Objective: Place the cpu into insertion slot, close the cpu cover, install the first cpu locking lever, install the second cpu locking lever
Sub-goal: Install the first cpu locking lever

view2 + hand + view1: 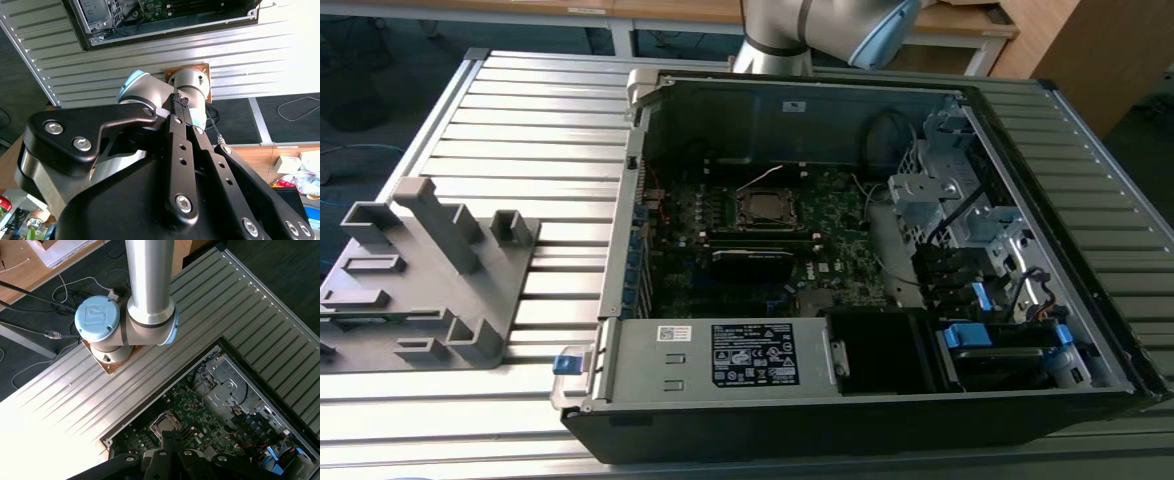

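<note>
**Cpu** [766,209]: we record a small flat square chip with a dull grey-brown face. It lies level in the insertion slot [791,223], near the middle of the motherboard [843,232]. In the first wrist view the same chip [167,426] shows as a pale square on the dark green board.

**Cpu cover** [766,193]: a thin silver frame. As far as we can tell it lies flat around the chip's face. A thin pale line slants just beyond the far edge of the slot. We cannot tell whether it is a lever or a cable.

**Computer case** [635,190]: open, lying on its side on the ribbed aluminium desk [520,120].
- A grey labelled power-supply box [654,362] fills its near corner.
- A metal drive cage [950,190] stands toward the exterior view's right.

**Grey moulded fixture** [427,262]: on the desk toward the exterior view's left, well apart from the case.

**Arm** [817,28]: its silver and blue joints rise beyond the far side of the case.

**Hand** [178,101]: black linkages. We note the fingers drawn together, with nothing seen between them. In the first wrist view the hand [170,439] hangs high above the case. There its tip lies just beside the slot in the picture and touches nothing.
</note>
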You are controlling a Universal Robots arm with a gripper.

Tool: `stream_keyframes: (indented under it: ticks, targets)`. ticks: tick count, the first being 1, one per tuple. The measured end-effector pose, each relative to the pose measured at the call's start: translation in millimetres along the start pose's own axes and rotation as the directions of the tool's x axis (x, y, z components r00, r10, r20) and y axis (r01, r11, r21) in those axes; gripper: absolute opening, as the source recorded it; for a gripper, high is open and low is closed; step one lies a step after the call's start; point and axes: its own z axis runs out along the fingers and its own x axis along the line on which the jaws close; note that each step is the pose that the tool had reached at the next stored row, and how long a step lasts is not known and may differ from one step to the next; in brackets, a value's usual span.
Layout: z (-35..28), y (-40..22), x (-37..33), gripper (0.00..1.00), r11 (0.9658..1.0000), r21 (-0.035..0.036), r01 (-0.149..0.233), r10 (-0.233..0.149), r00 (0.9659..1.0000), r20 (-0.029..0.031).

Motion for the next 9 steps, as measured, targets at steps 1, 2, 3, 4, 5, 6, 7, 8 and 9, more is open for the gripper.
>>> stream_keyframes:
  ticks: [1,2,3,4,5,6,7,8,9]
  targets:
    - [0.6,-0.2,0.0,0.11,1.0000,0.0000,0.000,0.000,1.0000,0.0000]
    - [1.2,-0.3,0.0,0.11,1.0000,0.0000,0.000,0.000,1.0000,0.0000]
    - [1.7,-0.4,0.1,0.11,1.0000,-0.0001,0.000,0.000,1.0000,0.0000]
    - [2.0,-0.6,0.1,0.11,1.0000,-0.0003,0.000,0.000,1.0000,0.0000]
    - [2.1,-0.7,0.1,0.11,1.0000,-0.0003,0.000,0.000,1.0000,0.0000]
    - [2.1,-0.6,0.1,0.11,1.0000,-0.0002,0.000,0.000,1.0000,0.0000]
    - [2.8,-0.7,0.1,0.11,1.0000,0.0000,0.000,0.000,1.0000,0.0000]
    - [3.4,-0.8,0.1,0.11,1.0000,0.0000,0.000,0.000,1.0000,0.0000]
    - [3.4,-0.8,0.1,0.11,1.0000,0.0000,0.000,0.000,1.0000,0.0000]
